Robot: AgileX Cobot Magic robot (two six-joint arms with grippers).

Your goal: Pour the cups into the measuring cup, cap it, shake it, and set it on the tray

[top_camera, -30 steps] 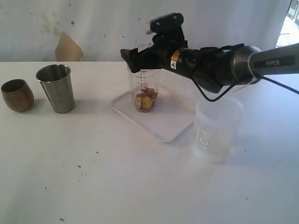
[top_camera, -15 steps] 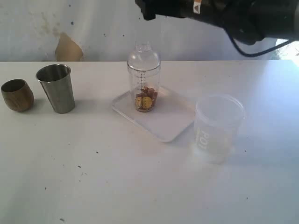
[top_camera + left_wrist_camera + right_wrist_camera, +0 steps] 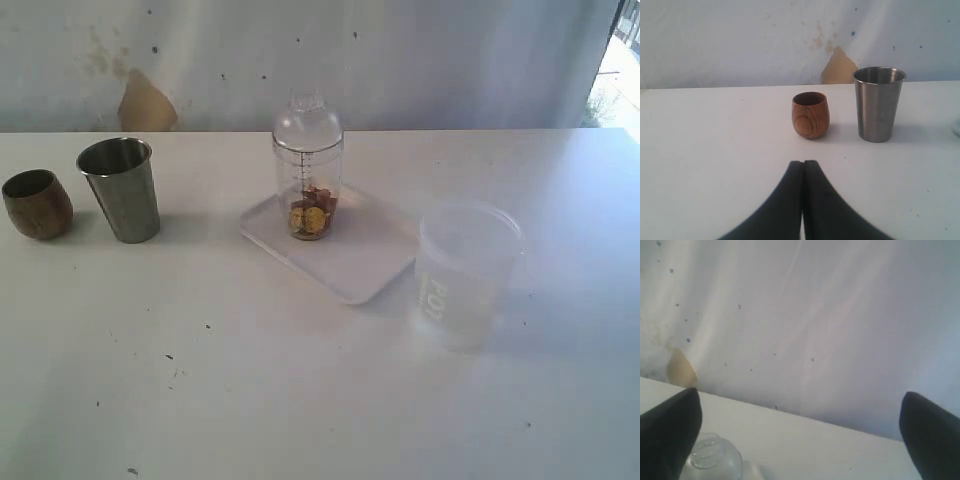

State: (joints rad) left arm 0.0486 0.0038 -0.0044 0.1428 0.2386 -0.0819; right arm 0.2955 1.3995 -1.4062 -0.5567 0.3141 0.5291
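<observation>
Only the domed cap (image 3: 710,460) of the measuring cup (image 3: 307,175) inside the right wrist view, body cropped away, yellow and red contents (image 3: 308,215) too small to identify, frosted tub (image 3: 465,275) lettering only partly legible.

Bare indoor test bench, lab-like rather than domestic. Plain white table (image 3: 300,400), flecked with small dark marks. Vessels stand spaced apart on it: steel tumbler (image 3: 120,190) at 10 o'clock, frosted tub (image 3: 465,275) at 4 o'clock. Backdrop at 12 o'clock is a white wall (image 3: 450,60), stained, with a tan patch (image 3: 146,103) at 11 o'clock. Daylight enters through an opening (image 3: 622,60) at 2 o'clock.
</observation>
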